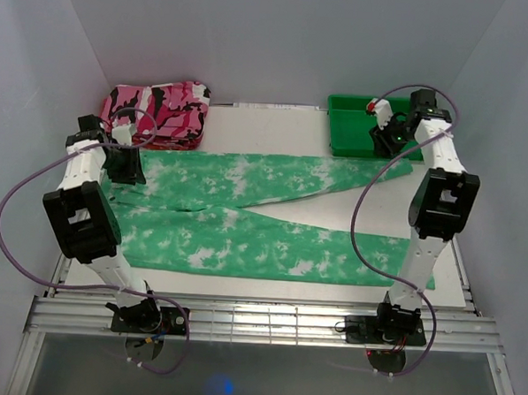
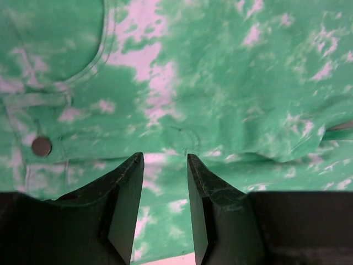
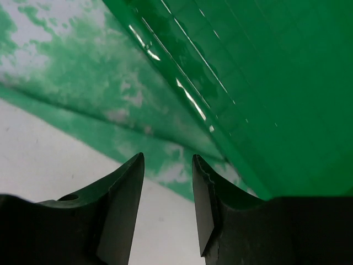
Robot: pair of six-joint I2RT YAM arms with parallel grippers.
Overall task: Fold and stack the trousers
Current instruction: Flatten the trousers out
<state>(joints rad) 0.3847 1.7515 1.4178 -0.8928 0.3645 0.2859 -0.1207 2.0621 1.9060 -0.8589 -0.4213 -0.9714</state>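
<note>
Jaws stand apart on left and right alike; the trousers (image 1: 243,249) lie lengthwise left-right, waist left, 2 legs pointing right.

Green tie-dye trousers (image 1: 263,220) lie unfolded, legs spread rightward across table.

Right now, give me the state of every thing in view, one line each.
trousers: unfolded, spread flat, legs splayed apart.
camouflage cloth: folded, far left corner.
green tray: upright, far right, at the far leg's end.
left gripper: open, over the waist area, holding nothing.
right gripper: open, over the leg end beside the tray, holding nothing.
</note>
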